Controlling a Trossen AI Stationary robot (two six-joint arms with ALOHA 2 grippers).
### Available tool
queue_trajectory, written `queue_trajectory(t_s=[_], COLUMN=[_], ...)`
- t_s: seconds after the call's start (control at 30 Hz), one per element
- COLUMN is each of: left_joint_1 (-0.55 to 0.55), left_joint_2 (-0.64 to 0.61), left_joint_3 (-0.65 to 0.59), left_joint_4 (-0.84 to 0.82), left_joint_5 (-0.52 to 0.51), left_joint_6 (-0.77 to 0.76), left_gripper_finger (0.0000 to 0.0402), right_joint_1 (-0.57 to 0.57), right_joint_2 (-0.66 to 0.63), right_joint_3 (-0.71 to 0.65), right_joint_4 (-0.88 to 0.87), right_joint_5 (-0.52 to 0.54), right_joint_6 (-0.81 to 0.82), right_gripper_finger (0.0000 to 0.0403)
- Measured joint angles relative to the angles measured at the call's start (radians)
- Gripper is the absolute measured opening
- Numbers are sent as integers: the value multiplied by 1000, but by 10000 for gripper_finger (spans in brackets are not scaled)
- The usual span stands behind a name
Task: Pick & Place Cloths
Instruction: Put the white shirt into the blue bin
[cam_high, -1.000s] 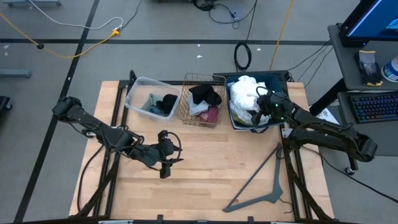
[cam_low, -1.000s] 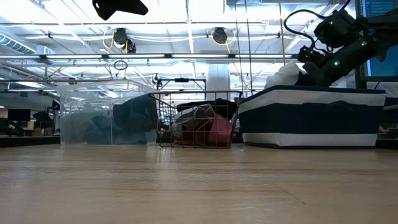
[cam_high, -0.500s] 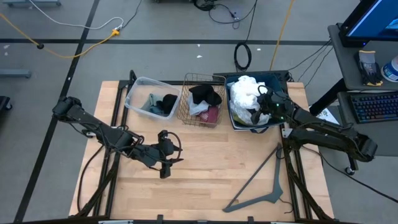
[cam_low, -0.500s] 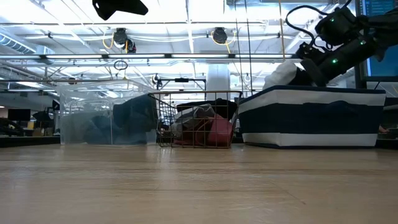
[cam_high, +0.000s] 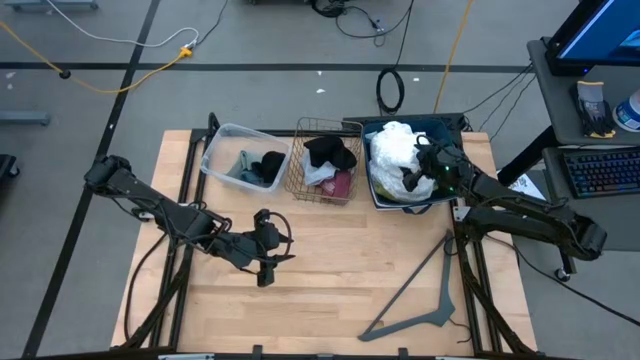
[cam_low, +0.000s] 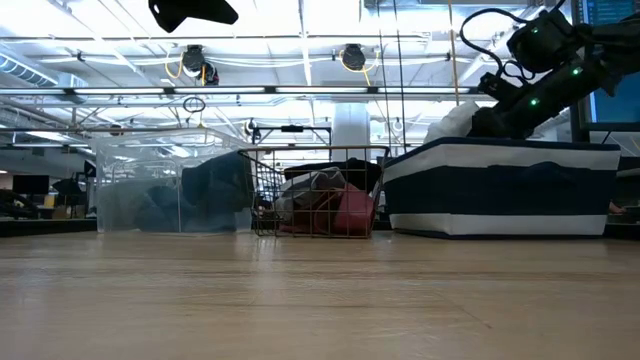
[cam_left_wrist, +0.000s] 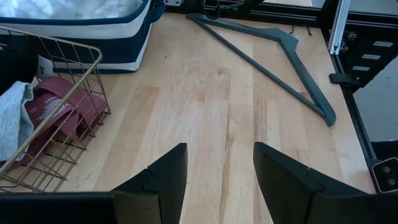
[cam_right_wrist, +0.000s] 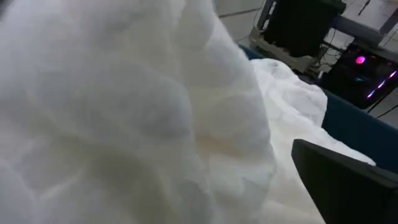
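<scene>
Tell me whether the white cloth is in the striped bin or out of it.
In. The white cloth is piled inside the striped bin, its top bulging above the rim, right gripper over it.

A robotics lab in a large industrial hall. The pale wooden table (cam_high: 330, 260) stands on a grey concrete floor (cam_high: 90, 130) marked with dark lines and strewn with cables (cam_high: 110, 40). Beside its right edge sits a computer keyboard (cam_high: 603, 170). Bright ceiling striplights (cam_low: 300, 20) and metal trusses (cam_low: 250, 92) run overhead.

No readable text, labels, brands, numbers or signs on anything in view
</scene>
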Motion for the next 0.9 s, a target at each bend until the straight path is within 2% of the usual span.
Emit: queue_trajectory(t_s=[0.27,0.6,0.77,0.9], left_joint_1=[0,0,0,0], left_joint_2=[0,0,0,0], left_joint_3=[0,0,0,0], left_joint_4=[0,-1,-1,0], left_joint_5=[0,1,3,15], left_joint_6=[-1,0,-1,-1], left_gripper_finger=[184,184,184,184], right_joint_1=[26,34,15,-6], right_joint_2=[-30,-106,-98,-90], right_joint_3=[0,1,2,2], right_joint_4=[120,269,112,-85], right_joint_5=[-81,-71,77,83], right_joint_6=[151,109,136,206], right_gripper_finger=[396,399,399,399])
